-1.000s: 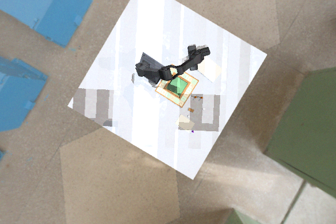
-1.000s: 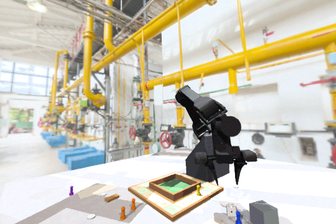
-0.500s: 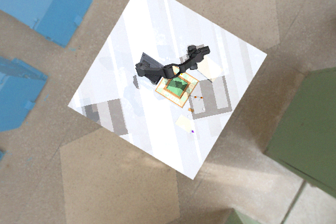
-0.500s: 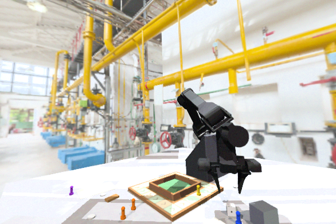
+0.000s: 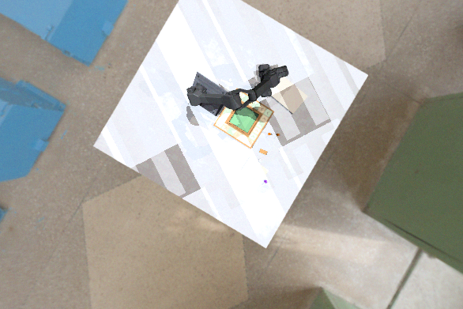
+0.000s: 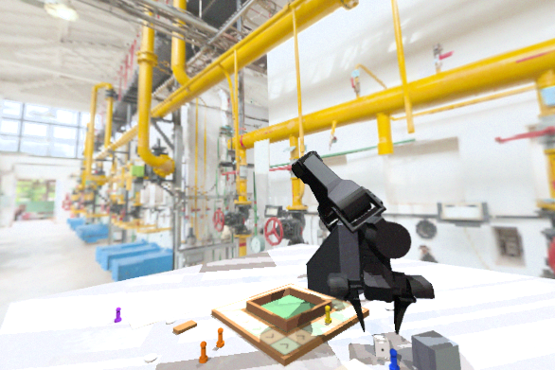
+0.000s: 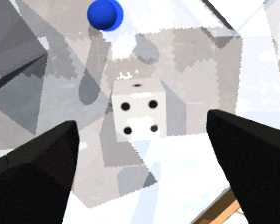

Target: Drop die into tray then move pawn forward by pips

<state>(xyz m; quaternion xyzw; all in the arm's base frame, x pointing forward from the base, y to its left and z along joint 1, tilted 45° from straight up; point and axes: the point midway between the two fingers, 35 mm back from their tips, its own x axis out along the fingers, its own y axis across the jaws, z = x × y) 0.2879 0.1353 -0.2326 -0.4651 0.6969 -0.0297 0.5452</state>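
Note:
A white die (image 7: 139, 117) (image 6: 380, 345) lies on the table beside the board, with four pips on top in the wrist view. My gripper (image 7: 143, 124) (image 6: 380, 324) (image 5: 276, 73) is open and empty. It hangs a short way above the die, with one finger on each side of it. The board (image 6: 286, 344) (image 5: 250, 145) has a ring of squares around a brown-walled tray (image 6: 268, 315) (image 5: 242, 118) with a green floor. A yellow pawn (image 6: 328, 314) stands on a board square at the tray's near right side. The die is hidden under the arm in the top view.
A blue pawn (image 7: 104, 14) (image 6: 393, 360) and a grey box (image 6: 436, 350) stand close by the die. Two orange pawns (image 6: 203, 352) (image 6: 220, 338), an orange block (image 6: 185, 326) (image 5: 263, 152) and a purple pawn (image 6: 117, 314) (image 5: 265, 181) stand off the board. The arm's base is behind the board.

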